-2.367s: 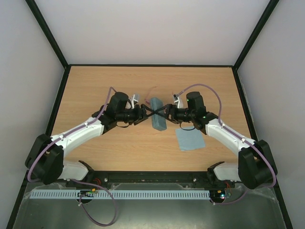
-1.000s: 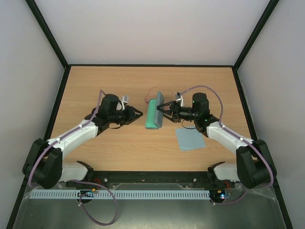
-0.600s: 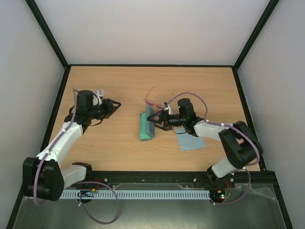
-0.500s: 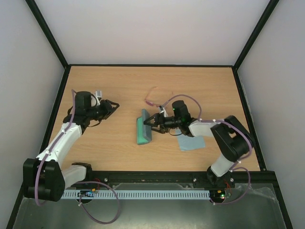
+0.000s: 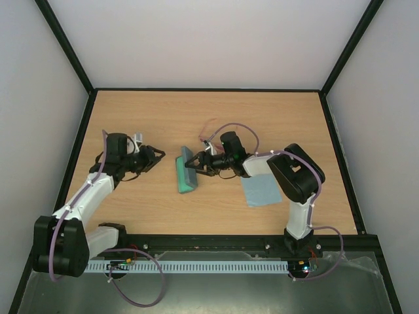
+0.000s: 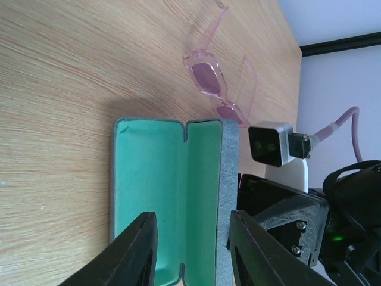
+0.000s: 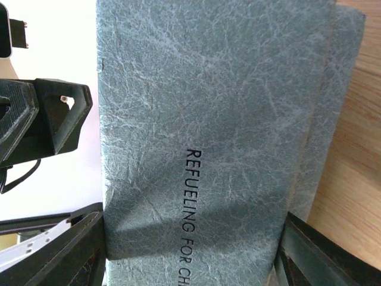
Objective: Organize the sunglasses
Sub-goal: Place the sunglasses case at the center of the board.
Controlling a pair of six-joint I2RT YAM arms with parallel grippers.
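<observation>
The pinkish-red sunglasses (image 6: pixel 209 81) lie on the table behind the case, with their arms unfolded; they show faintly in the top view (image 5: pixel 208 135). The grey-blue case (image 5: pixel 185 171) stands open, its green lining (image 6: pixel 169 196) facing my left gripper (image 5: pixel 152 157). That gripper is open and empty, a short way left of the case. My right gripper (image 5: pixel 196 163) is open wide against the outside of the case lid (image 7: pixel 208 119), one finger (image 7: pixel 59 250) past each long edge.
The light-blue cloth (image 5: pixel 260 190) lies flat on the table under my right forearm, right of the case. Black frame posts edge the table on the left, right and far sides.
The case was shut with both grippers at it; now it is open and has slid left and nearer. My right gripper followed it. My left gripper let go and drew back left.
</observation>
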